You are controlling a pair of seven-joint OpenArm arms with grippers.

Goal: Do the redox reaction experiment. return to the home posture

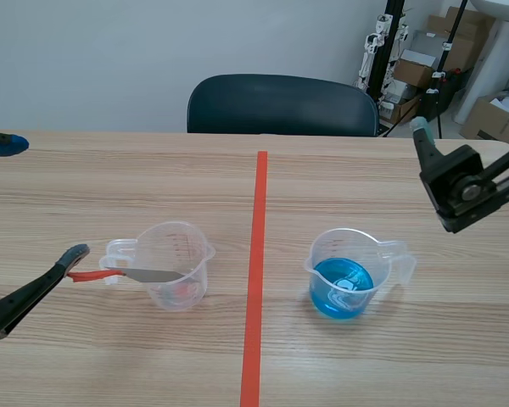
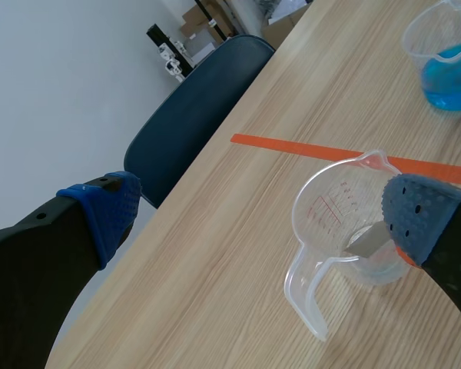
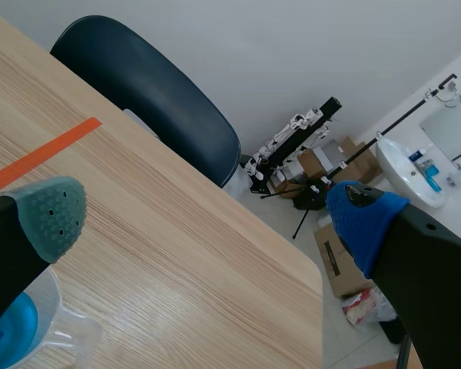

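Empty-handed, with the experiment still to be done

My left gripper (image 2: pixel 261 211) stands wide, the clear beaker (image 2: pixel 323 201) holding the red-handled spatula (image 1: pixel 144 275) just ahead of one finger; my right gripper (image 3: pixel 207 211) is wide too, the blue-liquid beaker (image 1: pixel 343 280) under one finger. I judge the reaction itself remains: bring the spatula and the blue liquid together without clipping either beaker. Beyond: wooden table (image 1: pixel 110 178), orange tape line (image 1: pixel 259 254), dark chair (image 1: pixel 280 102), stacked boxes (image 1: pixel 490 117).

Black arms (image 1: pixel 479 186), thick-fingered left hand (image 2: pixel 257 214), blue dotted pads (image 2: pixel 100 207), right hand (image 3: pixel 207 215), grey-green and blue pads (image 3: pixel 50 211)
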